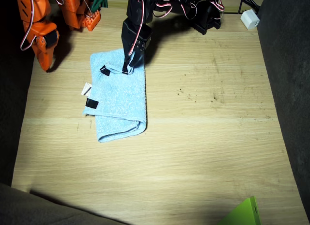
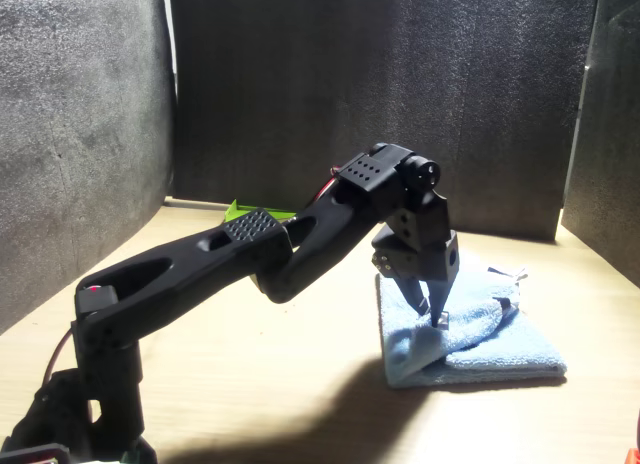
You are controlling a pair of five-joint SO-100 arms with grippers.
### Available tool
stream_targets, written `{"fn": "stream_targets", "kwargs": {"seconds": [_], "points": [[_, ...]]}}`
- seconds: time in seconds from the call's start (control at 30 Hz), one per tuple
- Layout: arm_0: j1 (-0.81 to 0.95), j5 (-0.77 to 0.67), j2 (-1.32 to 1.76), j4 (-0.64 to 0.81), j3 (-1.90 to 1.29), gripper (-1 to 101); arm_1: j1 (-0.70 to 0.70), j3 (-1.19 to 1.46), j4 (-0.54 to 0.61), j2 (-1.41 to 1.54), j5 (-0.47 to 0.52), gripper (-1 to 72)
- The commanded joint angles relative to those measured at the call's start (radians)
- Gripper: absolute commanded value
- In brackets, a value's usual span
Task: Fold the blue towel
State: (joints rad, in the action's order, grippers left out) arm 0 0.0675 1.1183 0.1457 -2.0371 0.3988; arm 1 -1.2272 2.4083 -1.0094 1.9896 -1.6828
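1. Dark grey foam panels wall in a pale wooden table [image 1: 203, 152] under hard light.
2. The blue towel [image 1: 121, 106] lies folded lengthwise on the table, nearer the right arm's side, its rounded fold at the end away from the arms.
3. Two black tape strips [image 1: 92, 104] and a small white tag [image 1: 86, 89] show along the towel's outer edge.
4. The black left arm [image 2: 250, 249] reaches across and points its gripper [image 1: 129, 66] down onto the towel's end nearest the arms, fingers drawn together and pinching a raised bunch of cloth.
5. The orange right arm [image 1: 41, 31] stands back at the table's corner, off the towel; its fingers cannot be made out.
6. A green object [image 1: 244, 213] juts in at the table's opposite edge.
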Motion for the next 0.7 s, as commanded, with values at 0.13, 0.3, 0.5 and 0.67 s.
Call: {"fn": "stream_targets", "kwargs": {"seconds": [0.13,0.3,0.5,0.67], "points": [[-0.071,0.193,0.072,-0.015,0.103,-1,-0.005,-0.023,-0.017,0.015,-0.014,-0.1],[-0.107,0.319,0.110,-0.023,0.083,-1,-0.006,-0.025,-0.017,0.012,-0.012,-0.1],[-0.163,0.445,0.106,-0.021,0.100,-1,-0.005,-0.032,-0.017,-0.003,-0.012,-0.1],[-0.201,0.476,0.106,-0.025,0.100,13,-0.006,-0.035,-0.018,-0.008,-0.012,-0.1]]}}
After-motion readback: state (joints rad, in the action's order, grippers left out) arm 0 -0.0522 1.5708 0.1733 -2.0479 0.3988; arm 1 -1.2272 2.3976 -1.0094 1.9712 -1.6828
